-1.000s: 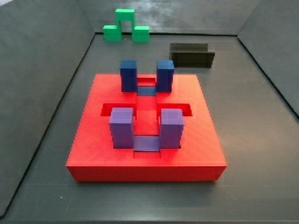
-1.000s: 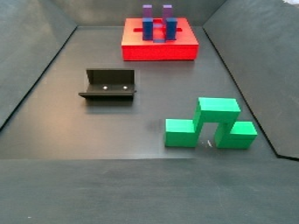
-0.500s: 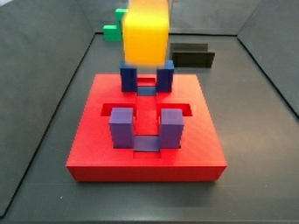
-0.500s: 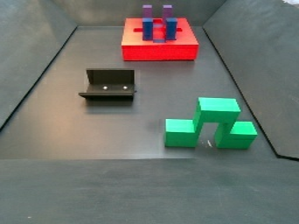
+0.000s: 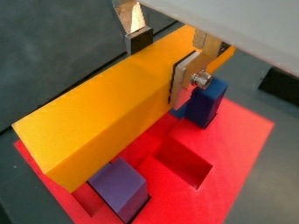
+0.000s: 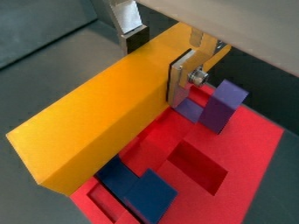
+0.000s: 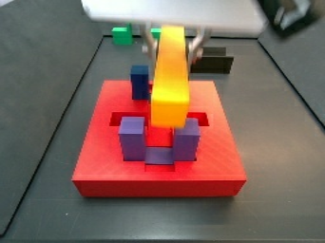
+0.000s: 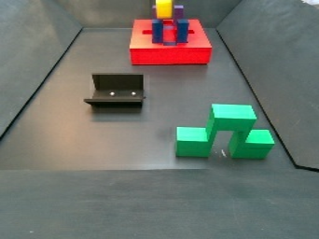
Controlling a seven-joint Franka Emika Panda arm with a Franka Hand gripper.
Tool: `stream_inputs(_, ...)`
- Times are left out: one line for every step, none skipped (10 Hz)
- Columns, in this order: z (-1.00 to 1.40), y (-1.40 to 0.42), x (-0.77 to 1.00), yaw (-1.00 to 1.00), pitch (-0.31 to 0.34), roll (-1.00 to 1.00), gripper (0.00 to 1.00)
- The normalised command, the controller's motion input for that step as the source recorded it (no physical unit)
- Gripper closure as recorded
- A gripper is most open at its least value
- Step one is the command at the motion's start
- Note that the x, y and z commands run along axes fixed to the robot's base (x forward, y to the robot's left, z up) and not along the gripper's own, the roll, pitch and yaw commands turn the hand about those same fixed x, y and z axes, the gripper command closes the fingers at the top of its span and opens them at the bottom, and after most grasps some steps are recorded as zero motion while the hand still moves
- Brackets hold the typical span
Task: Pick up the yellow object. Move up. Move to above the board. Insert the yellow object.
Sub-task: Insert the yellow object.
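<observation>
My gripper (image 7: 174,46) is shut on the yellow object (image 7: 169,84), a long yellow-orange bar, and holds it just above the board (image 7: 102,166). The bar hangs lengthwise over the line between the blue posts (image 7: 140,80) and the purple posts (image 7: 132,139). In both wrist views the silver fingers (image 5: 187,75) (image 6: 181,75) clamp the bar's (image 5: 105,118) (image 6: 103,118) sides near its middle, with the red slab (image 5: 239,157) (image 6: 251,166) and its slots below. In a side view the board (image 8: 171,51) lies far off with the bar's (image 8: 163,7) tip above it.
The dark fixture (image 8: 116,91) stands on the floor mid-left, also visible behind the board (image 7: 211,61). Several green blocks (image 8: 226,131) sit near the front right, showing far back in a side view (image 7: 121,35). Dark walls ring the floor.
One second ago no gripper or bar was in view. Half a second ago the bar appeared high behind the blue posts. Now it has come forward and down over the posts.
</observation>
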Motion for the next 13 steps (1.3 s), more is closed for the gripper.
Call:
stream_inputs(-0.22, 0.0, 0.0, 0.27, 0.0, 0.12, 1.0)
stream_inputs(-0.13, 0.0, -0.03, 0.25, -0.011, 0.13, 1.0)
stream_inputs(-0.05, 0.0, -0.15, 0.29, -0.003, 0.14, 1.0)
stream_inputs(0.0, 0.0, -0.15, 0.32, -0.027, 0.11, 1.0)
stream_inputs(-0.04, -0.01, -0.03, 0.19, -0.003, 0.07, 1.0)
stream_inputs(-0.03, 0.0, -0.06, 0.04, -0.001, 0.0, 1.0)
stream_inputs(-0.01, 0.0, -0.09, 0.02, -0.001, 0.0, 1.0)
stream_inputs(-0.04, -0.01, -0.05, 0.0, 0.0, 0.0, 1.0)
stream_inputs(-0.08, 0.0, -0.13, 0.0, -0.006, 0.0, 1.0)
stream_inputs(-0.07, 0.0, -0.11, 0.0, 0.0, 0.0, 1.0)
stream_inputs(-0.05, 0.0, -0.13, 0.0, 0.0, 0.0, 1.0)
stream_inputs(-0.01, -0.03, -0.05, 0.0, 0.0, 0.03, 1.0)
stream_inputs(-0.07, -0.09, 0.05, 0.06, 0.0, 0.03, 1.0)
